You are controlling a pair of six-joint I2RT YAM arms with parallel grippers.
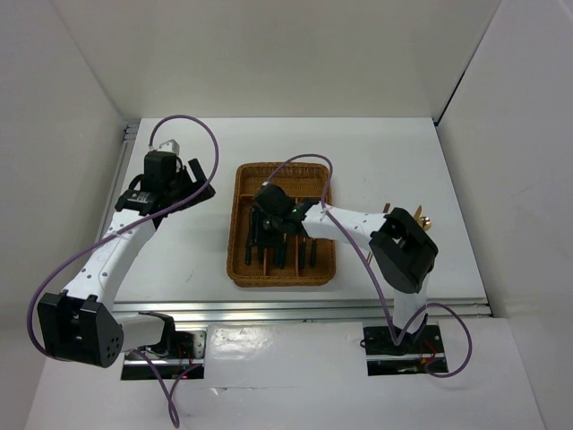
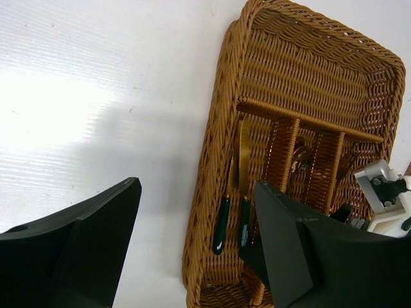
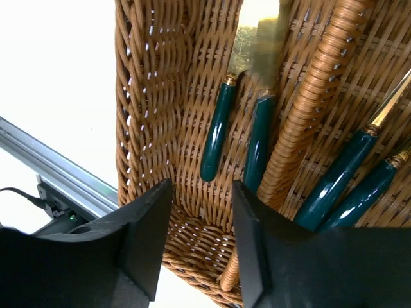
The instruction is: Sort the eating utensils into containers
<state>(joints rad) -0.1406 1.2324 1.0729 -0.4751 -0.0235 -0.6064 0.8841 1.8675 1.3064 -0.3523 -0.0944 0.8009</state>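
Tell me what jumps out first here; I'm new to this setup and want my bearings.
The brown wicker tray in the middle of the white table draws the eye, with the right gripper hanging open over its near end. Below it two green-handled, gold-bladed knives lie side by side in the leftmost long section. The left gripper hovers open over the table beside the tray's left wall.

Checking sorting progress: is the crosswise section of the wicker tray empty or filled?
Empty. The left wrist view shows only bare weave in the crosswise section; the two knives lie in a long section.
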